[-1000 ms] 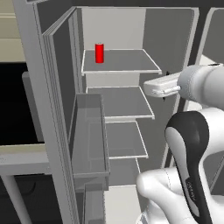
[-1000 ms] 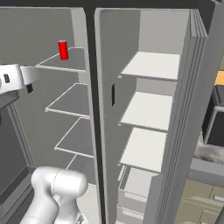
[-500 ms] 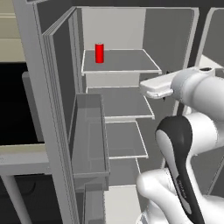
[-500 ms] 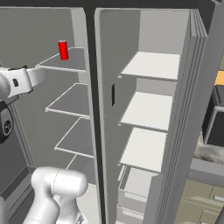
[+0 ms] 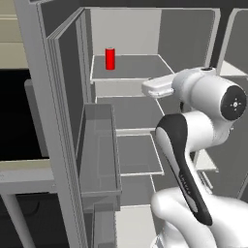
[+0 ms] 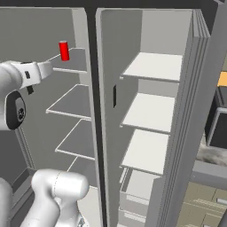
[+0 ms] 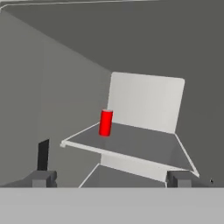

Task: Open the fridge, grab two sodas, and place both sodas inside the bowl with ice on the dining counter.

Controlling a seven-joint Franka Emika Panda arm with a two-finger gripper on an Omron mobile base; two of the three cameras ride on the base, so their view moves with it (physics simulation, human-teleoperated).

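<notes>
Grey fridge (image 5: 68, 97) interior takes up the scene, both doors swung open onto pale shelves and a translucent door bin (image 5: 99, 150) on the left door.

At the bottom of the hand view the gripper (image 7: 111, 179) shows its two dark fingertips (image 7: 43, 178) far apart, jaws wide open with nothing between them. It points into the left compartment of the fridge and is short of the shelves, touching none of them. In the left base view the white hand reaches leftward from the arm's big round joint, level with the gap under the top shelf (image 5: 131, 68); in the right base view it sits at the far left, just below and near that shelf's front edge.

Beyond the gripper, the red soda (image 7: 105, 123) stands upright on the top shelf, near its left side and well back from the front lip. The left base view has the same can (image 5: 110, 58) at the left of that shelf, about midway back, apart from the hand; the right base view has it (image 6: 64, 50) above and just past the hand.

Below the top shelf three more shelves step down in the left compartment. The right compartment, seen in the right base view, holds three pale shelves (image 6: 150, 66) with a drawer (image 6: 137, 190) under them.
</notes>
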